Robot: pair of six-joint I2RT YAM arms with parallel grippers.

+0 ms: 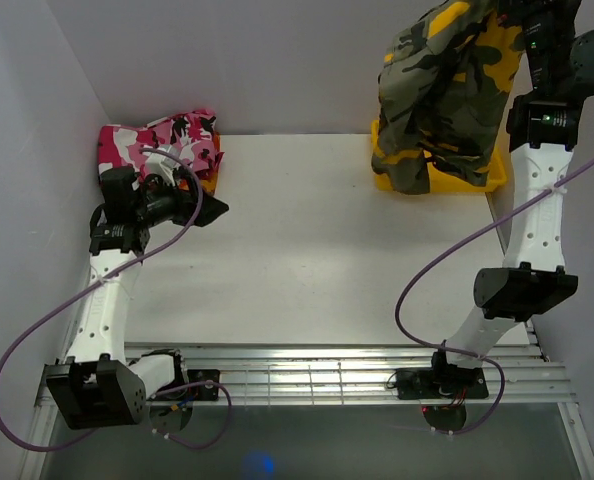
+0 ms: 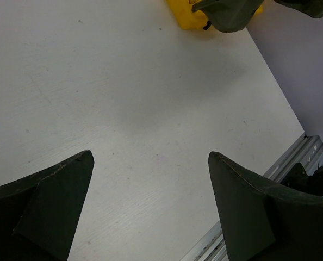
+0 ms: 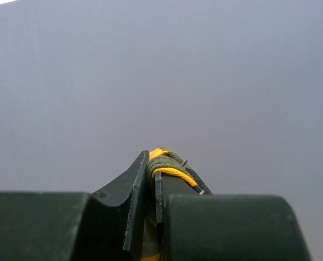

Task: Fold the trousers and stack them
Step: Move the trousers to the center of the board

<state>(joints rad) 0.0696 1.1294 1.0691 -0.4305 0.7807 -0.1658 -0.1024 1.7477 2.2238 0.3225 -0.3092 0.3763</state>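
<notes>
Counter [image 1: 307,250] far-right corner is sitting under trousers [image 1: 437,90] dangling vertically from right end effector [image 3: 151,167] clamping them; left end effector [image 2: 150,154] is gaping empty, farther off.

The trousers [image 1: 437,100] run off the top edge, hiding most of the yellow bin [image 1: 474,181].

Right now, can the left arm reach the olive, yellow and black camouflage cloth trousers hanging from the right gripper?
Doubtful. The open left gripper sits far left; the trousers hang over the yellow bin at the far right. Only bare white table lies between, so distance, not clutter, is the limit.
</notes>
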